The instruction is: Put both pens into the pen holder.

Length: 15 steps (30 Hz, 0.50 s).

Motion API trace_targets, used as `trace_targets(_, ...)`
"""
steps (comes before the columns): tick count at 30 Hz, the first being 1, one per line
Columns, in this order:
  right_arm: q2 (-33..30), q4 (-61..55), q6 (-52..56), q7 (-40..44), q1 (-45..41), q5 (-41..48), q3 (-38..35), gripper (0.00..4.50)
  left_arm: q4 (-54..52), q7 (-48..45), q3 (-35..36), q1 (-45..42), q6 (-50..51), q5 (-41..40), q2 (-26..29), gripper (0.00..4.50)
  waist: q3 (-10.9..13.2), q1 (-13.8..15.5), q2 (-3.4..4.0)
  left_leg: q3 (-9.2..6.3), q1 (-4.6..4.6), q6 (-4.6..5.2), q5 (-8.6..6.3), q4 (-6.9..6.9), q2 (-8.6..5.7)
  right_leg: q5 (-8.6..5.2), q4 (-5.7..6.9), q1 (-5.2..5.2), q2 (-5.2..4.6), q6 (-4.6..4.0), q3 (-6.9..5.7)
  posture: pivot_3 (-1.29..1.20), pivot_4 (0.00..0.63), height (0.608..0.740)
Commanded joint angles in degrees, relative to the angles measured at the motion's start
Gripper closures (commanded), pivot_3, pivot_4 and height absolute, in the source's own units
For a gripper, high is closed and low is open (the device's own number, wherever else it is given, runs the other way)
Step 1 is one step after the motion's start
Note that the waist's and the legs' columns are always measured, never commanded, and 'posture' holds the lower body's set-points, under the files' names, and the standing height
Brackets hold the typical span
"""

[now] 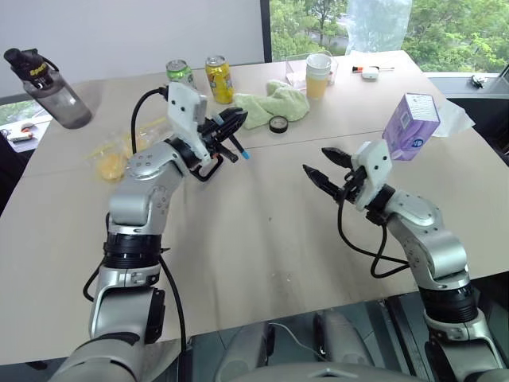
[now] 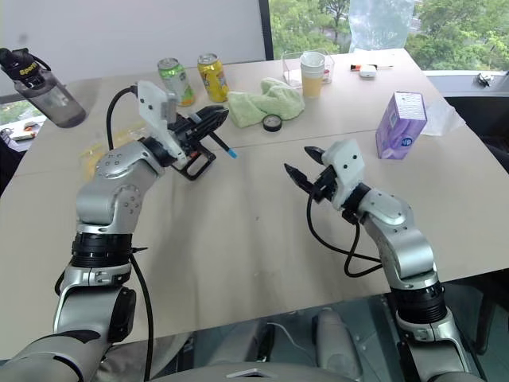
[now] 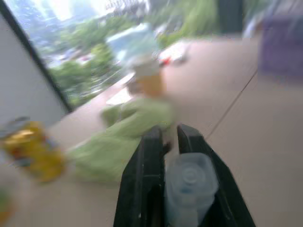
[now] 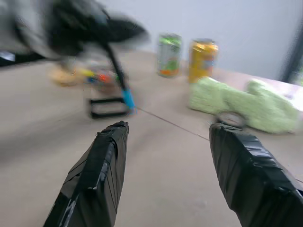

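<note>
left end effector (image 2: 213, 117) raised above the pale tan bench (image 1: 262, 239), black fingers clenched on a slim black pen with a light-blue end (image 2: 225, 146); pen slanting down out of the fingers, blue end lowest and hanging just over the bench surface. seen along the left wrist, two fingers (image 3: 144, 175) pressed close together with a pale translucent rounded piece between them, too blurred to name.

small black rectangular pen holder with a rounded open loop frame (image 2: 196, 165) lying on the bench just below and beside the left end effector, loop towards the middle of the bench; colourful markers at its far end visible in the right wrist view, blurred. blue pen end close to the holder's frame, whether touching cannot be told.

right end effector (image 1: 324, 165) held above the bench near its middle, well apart from the pen and holder, black fingers (image 4: 99, 165) spread wide and released, nothing between them.

further back on the bench: green drinks can (image 1: 180, 73) and yellow drinks can (image 1: 219, 78) side by side, crumpled light-green cloth (image 1: 274, 102) beside them, small black ring of tape (image 1: 277, 123) just in front of the cloth, stacked paper cups (image 1: 318, 76), purple carton (image 1: 411, 126) tilted near the right arm, dark grey water bottle (image 1: 49, 87) at the far left corner.
</note>
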Motion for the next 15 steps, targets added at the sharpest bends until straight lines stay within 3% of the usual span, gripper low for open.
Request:
trace_targets(1, -2.0, -3.0, -0.8, 4.8, 0.3, 6.2, -3.4, 1.60, 2.6, 5.5, -2.9, -2.1, -15.6, 14.1, 4.0, 4.50, 0.0, 0.1, -0.02, 0.00, -0.01, 0.00, 0.00, 0.01, 0.00, 0.00, 0.00, 0.00, 0.00, 0.00, 0.00, 0.00, 0.150, 0.740)
trace_targets(8, -2.6, -1.7, -1.5, 4.5, -0.5, 7.9, -4.3, 1.60, 4.7, 13.6, -5.7, -1.2, -22.1, 27.4, 3.9, 4.50, 0.0, 0.6, -0.02, -0.04, -0.04, 0.01, -0.01, 0.04, -0.01, 0.00, 0.00, 0.01, -0.03, 0.00, -0.05, 0.00, 0.150, 0.740)
trace_targets(15, -2.5, -1.9, -1.7, 3.9, -0.9, 7.6, -3.8, 1.60, 4.2, 16.7, -4.2, -0.5, -21.0, 30.1, 1.7, 4.50, 0.0, 0.4, -0.02, -0.04, -0.06, 0.02, 0.00, 0.07, -0.01, 0.00, 0.04, 0.00, -0.03, 0.01, -0.06, 0.00, 0.150, 0.740)
